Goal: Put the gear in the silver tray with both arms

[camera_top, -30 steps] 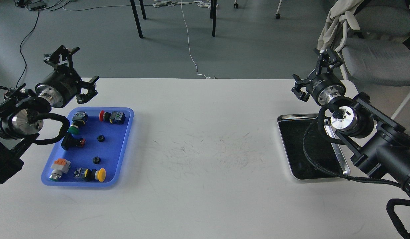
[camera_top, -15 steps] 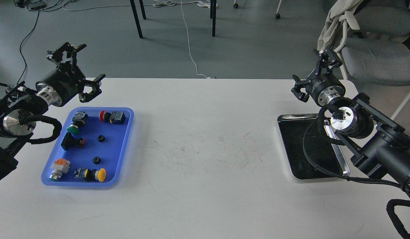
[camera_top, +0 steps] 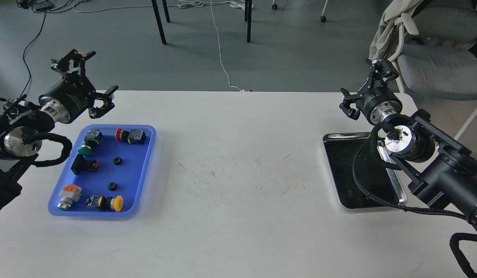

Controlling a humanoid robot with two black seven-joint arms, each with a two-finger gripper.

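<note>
Grippers first: your left gripper (camera_top: 91, 77) hangs above the far left corner of the white table (camera_top: 238, 185), just beyond the blue tray (camera_top: 144, 170), with its two fingers spread wide and nothing between them. Your right gripper (camera_top: 364, 87) is raised over the far right part of the table, beyond the silver tray (camera_top: 340, 200), and its fingers are likewise spread apart and empty.

You can see the silver tray lying flat on the right side of the table, its long side running away from you. Its dark bottom shows nothing resting on it where it is visible; your right arm (camera_top: 435, 170) and a black cable cross over its right half and hide that part.

On the left, the blue tray holds the parts: a green-capped push button (camera_top: 85, 150) and a red-capped one (camera_top: 124, 135) near the far end, a black switch block (camera_top: 81, 165) in the middle left, a grey and orange piece (camera_top: 68, 195) at the near left corner, and a yellow-capped button (camera_top: 109, 203) at the near edge. Two small black round pieces (camera_top: 117, 160) lie apart in the middle of that tray; these look like the gears, though they are too small for you to tell their teeth. Both trays sit well apart, with bare scuffed tabletop between them.
</note>
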